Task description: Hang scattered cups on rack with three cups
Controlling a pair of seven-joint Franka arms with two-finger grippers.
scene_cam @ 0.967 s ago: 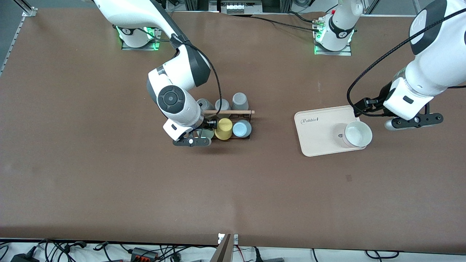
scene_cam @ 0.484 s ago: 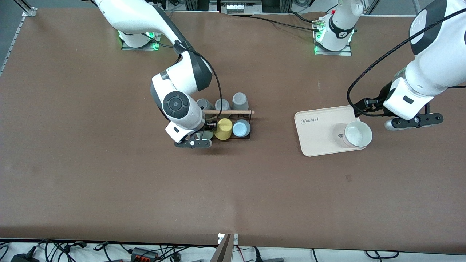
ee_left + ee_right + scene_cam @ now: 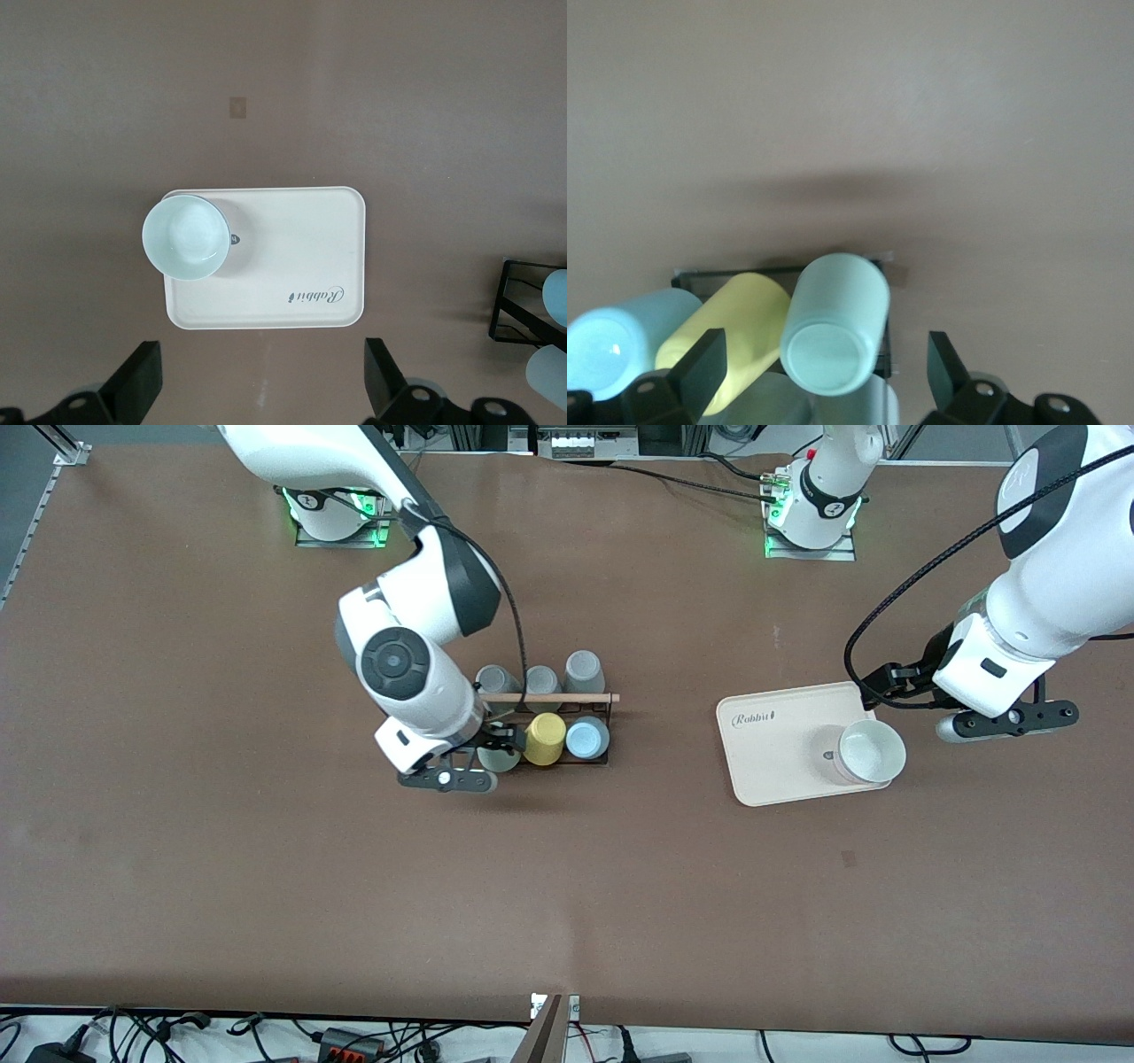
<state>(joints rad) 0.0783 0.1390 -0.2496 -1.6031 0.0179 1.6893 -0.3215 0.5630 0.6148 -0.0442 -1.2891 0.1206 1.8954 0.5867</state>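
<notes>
The rack (image 3: 606,707), a black wire frame with a wooden rod (image 3: 567,698) across its top, stands mid-table. On its row nearer the front camera hang the pale sage green cup (image 3: 499,759), a yellow cup (image 3: 544,739) and the light blue cup (image 3: 586,737). My right gripper (image 3: 498,744) hovers at the green cup's end of the rack. In the right wrist view the right gripper (image 3: 824,367) stands open, and the green cup (image 3: 833,323) lies between its fingers with a gap on each side. My left gripper (image 3: 881,686) waits open over the tray's edge.
Three grey cups (image 3: 542,680) hang on the rack's row nearer the arm bases. A beige tray (image 3: 780,771) toward the left arm's end carries a pale white cup (image 3: 870,751). In the left wrist view bare table lies between the left gripper's (image 3: 257,390) fingers.
My right gripper has opened and let go of the sage green cup, which now rests on the rack. The hand has drawn back toward the right arm's end. The left arm has not moved.
</notes>
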